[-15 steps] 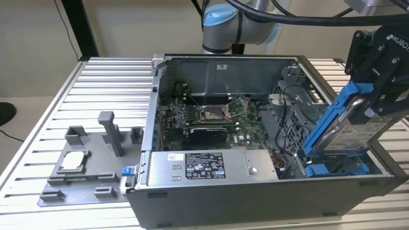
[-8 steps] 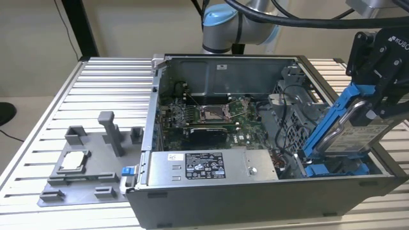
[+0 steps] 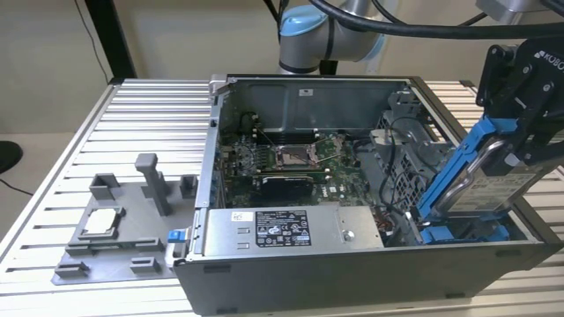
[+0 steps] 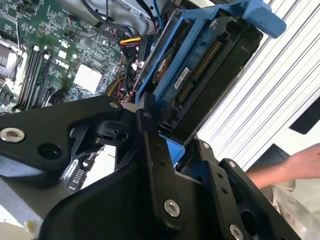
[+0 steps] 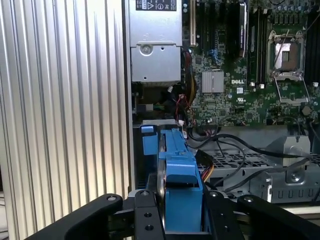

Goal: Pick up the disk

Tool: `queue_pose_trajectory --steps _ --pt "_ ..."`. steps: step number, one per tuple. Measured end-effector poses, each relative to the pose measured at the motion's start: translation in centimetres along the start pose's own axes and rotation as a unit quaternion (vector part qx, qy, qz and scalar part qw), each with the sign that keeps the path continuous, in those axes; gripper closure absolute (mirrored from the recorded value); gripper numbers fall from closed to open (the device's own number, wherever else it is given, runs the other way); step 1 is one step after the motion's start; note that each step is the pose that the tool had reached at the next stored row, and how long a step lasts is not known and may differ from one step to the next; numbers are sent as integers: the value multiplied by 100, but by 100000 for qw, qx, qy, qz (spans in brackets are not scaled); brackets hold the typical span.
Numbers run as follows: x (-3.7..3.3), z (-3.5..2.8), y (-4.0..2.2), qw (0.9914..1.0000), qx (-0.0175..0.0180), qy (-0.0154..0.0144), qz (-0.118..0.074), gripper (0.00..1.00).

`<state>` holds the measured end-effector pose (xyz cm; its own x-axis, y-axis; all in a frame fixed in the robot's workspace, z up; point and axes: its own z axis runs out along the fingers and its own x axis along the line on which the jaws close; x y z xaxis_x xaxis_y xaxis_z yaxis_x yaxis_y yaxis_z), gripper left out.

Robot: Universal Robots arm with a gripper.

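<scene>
Clamping the silver rectangular disk (image 3: 493, 188) by its blue plastic frame, the black gripper (image 3: 529, 148) holds it tilted steeply, long axis slanting down into the open grey metal computer case (image 3: 352, 284).

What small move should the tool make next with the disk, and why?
Probably a slow lift straight along the disk's tilt. In the exterior view the tool is shut on the disk, which stands tilted with its lower end still down in the blue bay at the corner of the computer case. Cables lie close by.
</scene>
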<state>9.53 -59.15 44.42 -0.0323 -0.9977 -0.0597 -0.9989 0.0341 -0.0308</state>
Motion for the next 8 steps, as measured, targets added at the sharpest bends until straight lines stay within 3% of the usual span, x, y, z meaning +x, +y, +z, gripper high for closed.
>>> queue_pose_trajectory --steps 8 --pt "2 0 11 100000 -6 -1 -103 100"
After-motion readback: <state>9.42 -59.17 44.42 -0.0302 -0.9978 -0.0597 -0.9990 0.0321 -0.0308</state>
